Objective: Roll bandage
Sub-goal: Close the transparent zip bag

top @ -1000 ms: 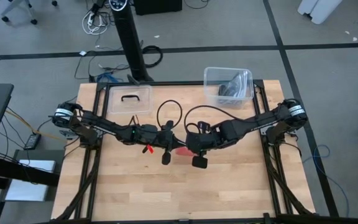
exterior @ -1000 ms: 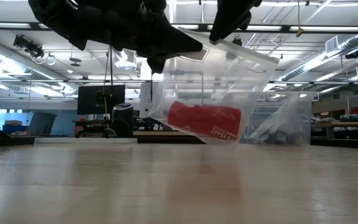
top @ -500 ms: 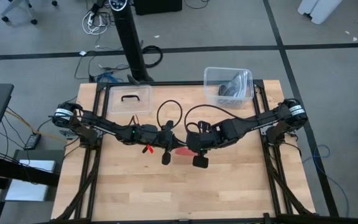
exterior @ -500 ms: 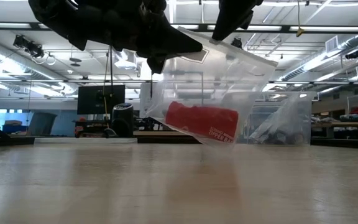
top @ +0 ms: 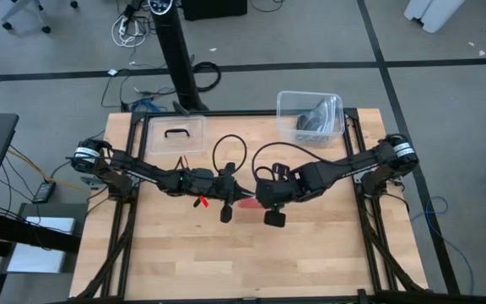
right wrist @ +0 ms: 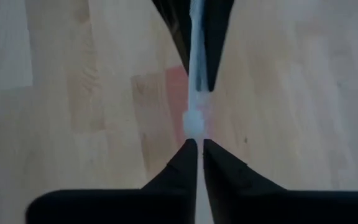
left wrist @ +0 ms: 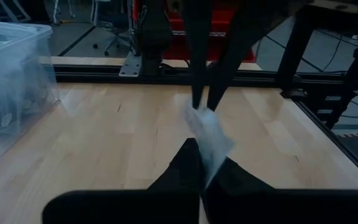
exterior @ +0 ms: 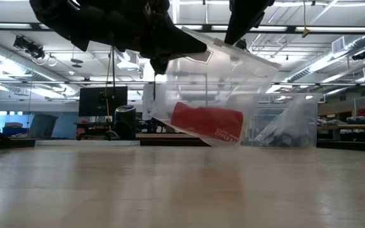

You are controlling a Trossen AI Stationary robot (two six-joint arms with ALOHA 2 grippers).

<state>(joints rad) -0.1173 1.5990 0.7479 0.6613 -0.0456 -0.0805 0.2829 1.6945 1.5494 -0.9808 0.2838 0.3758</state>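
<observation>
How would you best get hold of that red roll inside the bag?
The bandage lies tilted at the bottom of the plastic bag, which both grippers pinch by its top edge. Probably reach in through the bag's top and grip the roll across its short width.

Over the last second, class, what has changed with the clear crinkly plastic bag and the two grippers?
The right gripper has shifted slightly outward along the clear crinkly plastic bag's top edge, pulling it a little flatter. The bright red soft fabric bandage roll barely swayed inside. The left gripper kept its pinch; the bag still hangs above the wooden table.
</observation>
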